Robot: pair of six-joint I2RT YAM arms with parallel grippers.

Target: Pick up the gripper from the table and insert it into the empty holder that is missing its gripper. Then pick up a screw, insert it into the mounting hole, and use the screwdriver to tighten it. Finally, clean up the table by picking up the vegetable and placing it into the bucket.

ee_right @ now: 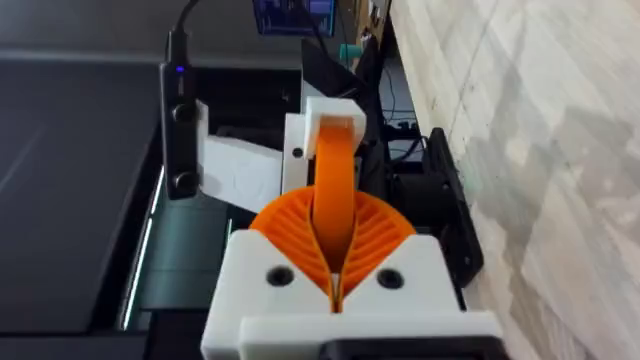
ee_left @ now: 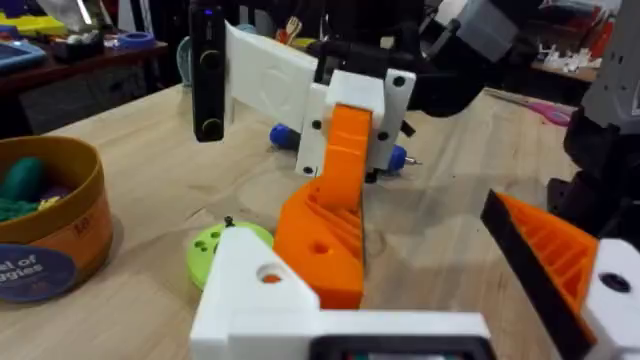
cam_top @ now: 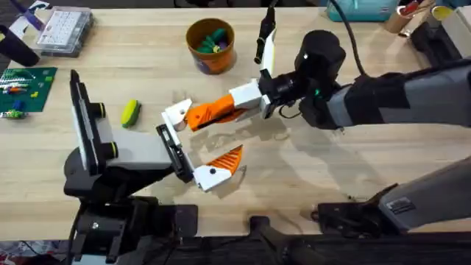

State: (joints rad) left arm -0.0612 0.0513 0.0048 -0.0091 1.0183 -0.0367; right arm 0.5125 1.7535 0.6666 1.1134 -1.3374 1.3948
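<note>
My right gripper is shut on the orange wedge-shaped gripper. The wedge's thick end rests against the holder, whose mounting hole shows orange through it. That holder sits at one end of the black rail of my left gripper, which stands open; its other bracket carries an orange slatted finger. The vegetable lies left of the holder. The bucket stands at the back. The blue screwdriver lies behind the wedge. The screw stands in the lime-green disc.
A lime-green disc lies on the table beside the holder. A clear parts box and a green board sit at the far left. Green toys lie in the bucket. Clutter lines the back right corner.
</note>
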